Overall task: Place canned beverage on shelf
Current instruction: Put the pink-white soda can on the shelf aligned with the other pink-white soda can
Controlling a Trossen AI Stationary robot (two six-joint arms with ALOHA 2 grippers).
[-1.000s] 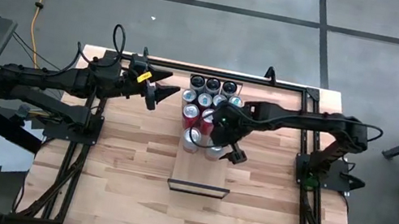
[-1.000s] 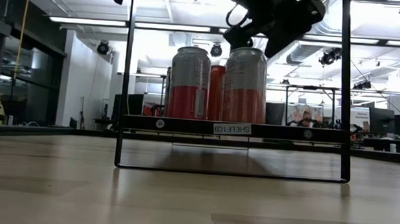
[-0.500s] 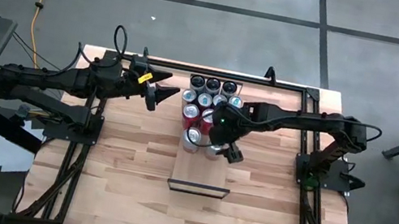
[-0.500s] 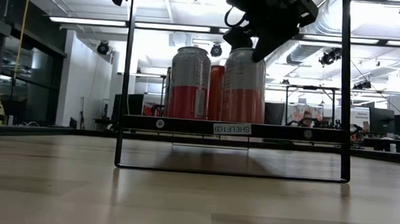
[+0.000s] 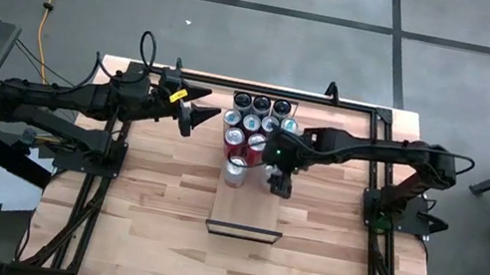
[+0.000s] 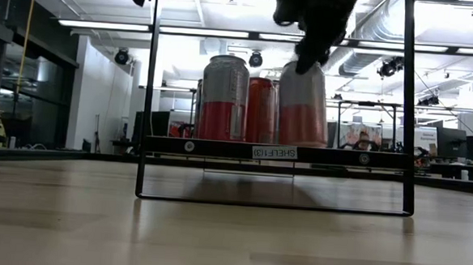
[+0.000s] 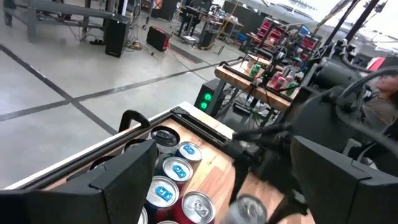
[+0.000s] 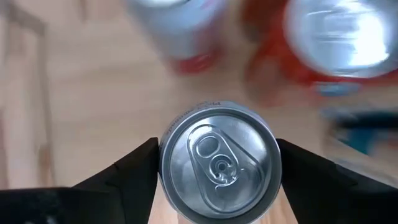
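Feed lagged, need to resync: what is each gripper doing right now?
Left gripper: open, empty, beside the cans.
Right gripper: shut on a can at the shelf.

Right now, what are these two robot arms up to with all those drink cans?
The right gripper comes down from above over a can at the near end of the group on the shelf, one finger on each side of it. The can looks tilted. The left gripper hangs open beside the cans, holding nothing. More cans stand in rows at the shelf's far end.
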